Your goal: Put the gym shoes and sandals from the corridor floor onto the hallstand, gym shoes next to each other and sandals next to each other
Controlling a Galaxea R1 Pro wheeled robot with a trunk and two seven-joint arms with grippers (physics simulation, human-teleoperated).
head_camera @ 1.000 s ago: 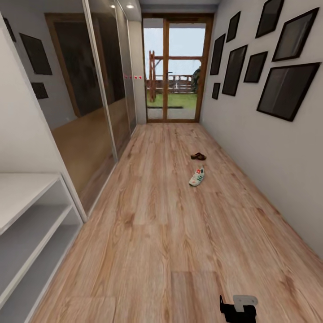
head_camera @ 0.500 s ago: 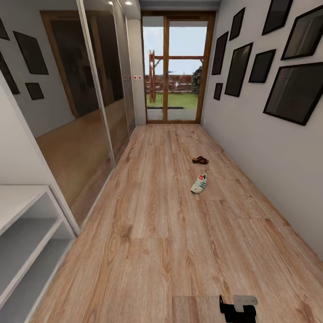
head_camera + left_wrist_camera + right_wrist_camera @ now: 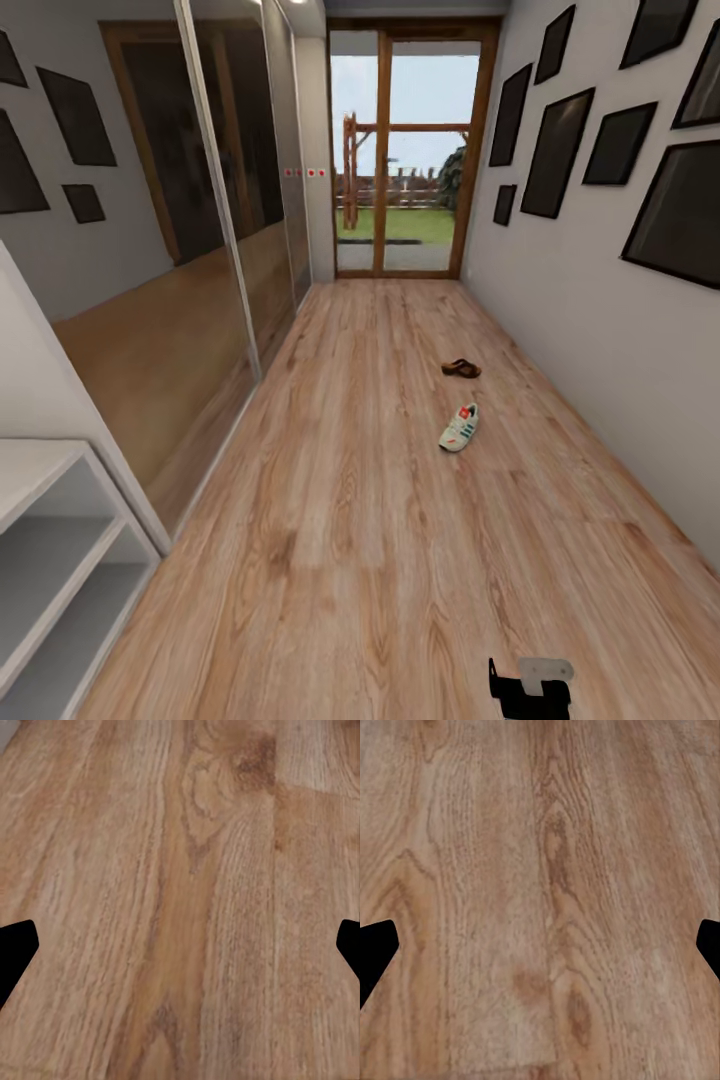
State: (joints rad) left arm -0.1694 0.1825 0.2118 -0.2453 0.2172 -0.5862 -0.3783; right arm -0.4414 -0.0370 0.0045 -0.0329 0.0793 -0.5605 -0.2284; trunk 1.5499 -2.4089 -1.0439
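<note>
Home corridor: mirrored wardrobe, framed pictures.

Head looks down corridor; wrists face corridor floor closely.

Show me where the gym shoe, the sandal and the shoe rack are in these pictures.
gym shoe (image 3: pixel 459 428): head view, on its white upper near the green stripes.
sandal (image 3: pixel 461 368): head view, on its dark brown strap.
shoe rack (image 3: pixel 40 545): head view, on the bare pale grey middle shelf.
</note>
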